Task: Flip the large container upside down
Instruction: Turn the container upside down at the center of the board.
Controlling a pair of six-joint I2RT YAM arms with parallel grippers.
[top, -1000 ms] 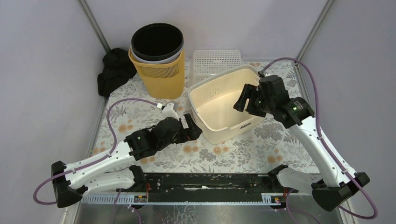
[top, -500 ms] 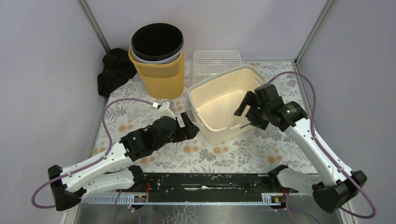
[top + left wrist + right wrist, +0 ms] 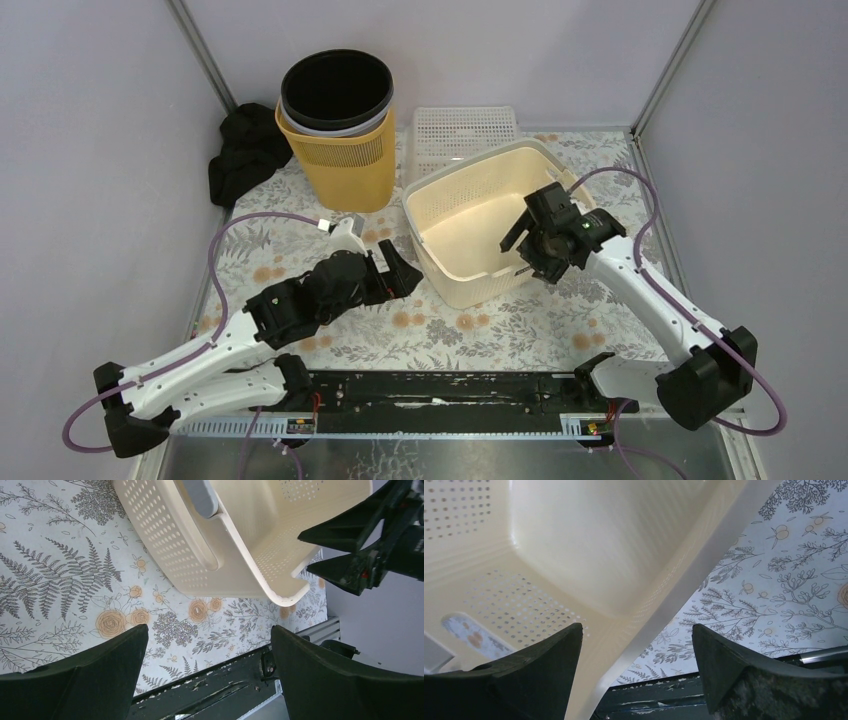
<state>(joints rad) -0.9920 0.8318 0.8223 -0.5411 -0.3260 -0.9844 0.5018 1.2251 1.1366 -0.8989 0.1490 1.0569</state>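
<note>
A large cream perforated plastic container (image 3: 462, 243) is seen standing upright, mouth up, on the floral-patterned counter (image 3: 480, 325), right of centre. A yellow perforated plastic bin (image 3: 345, 165), in which a black round bucket (image 3: 336, 88) is nested, is placed near its far-left corner. A white perforated flat tray (image 3: 462, 128) is set just behind it. A crumpled black cloth (image 3: 243, 150) is seen against the far-left wall.

The left fingers (image 3: 75, 675) are spread wide and held high just beside the container's left wall, with nothing gripped between them. The right fingers (image 3: 524, 680) are likewise spread. The container's near-right wall and rim are straddled by them, one finger inside and one outside. Whether the wall is touched cannot be told.
</note>
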